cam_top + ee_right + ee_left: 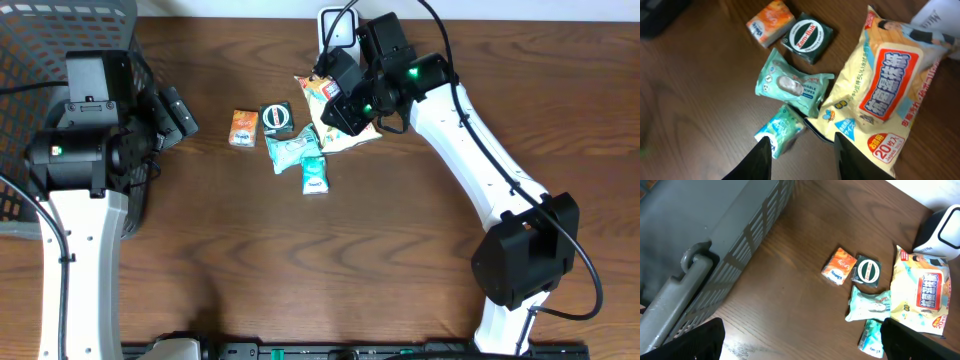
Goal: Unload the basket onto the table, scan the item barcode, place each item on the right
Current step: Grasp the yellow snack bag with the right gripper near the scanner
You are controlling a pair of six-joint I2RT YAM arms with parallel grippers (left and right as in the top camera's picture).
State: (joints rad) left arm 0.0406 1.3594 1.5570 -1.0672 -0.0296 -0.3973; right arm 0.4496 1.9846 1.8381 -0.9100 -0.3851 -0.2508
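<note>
Several packets lie together on the wooden table: an orange tissue pack, a black Zam-Buk box, a teal wipes pack, a small teal pack and a big yellow wipes pack. My right gripper hovers over the yellow pack's lower left corner. Its fingers stand a little apart. The white scanner stands behind the packets. My left gripper is wide open and empty, left of the pile.
A grey plastic basket fills the far left of the table, next to my left arm. The right arm's base stands at the right. Bare wood stretches in front of the packets.
</note>
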